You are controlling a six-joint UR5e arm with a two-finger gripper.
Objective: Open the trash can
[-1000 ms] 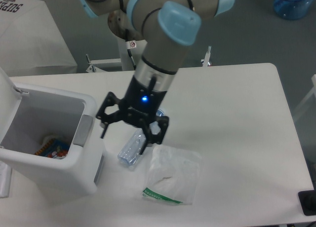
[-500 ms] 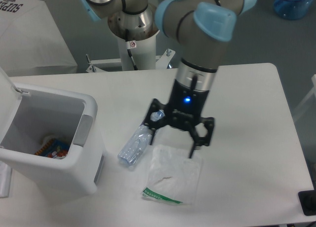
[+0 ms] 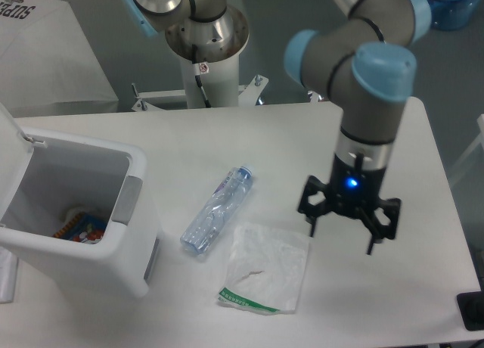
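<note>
While the trash can (image 3: 76, 212) stands with its lid up, the claw (image 3: 349, 228) hangs spread and empty above the tabletop (image 3: 302, 136).

The trash can (image 3: 76, 212) was placed at the left edge of the table (image 3: 302, 136), with its lid raised and items lying inside. A bottle (image 3: 216, 211) was laid right of it, near centre. A plastic bag (image 3: 263, 268) was spread just below the bottle. The gripper (image 3: 348, 227) was held right of both, above the table.
</note>
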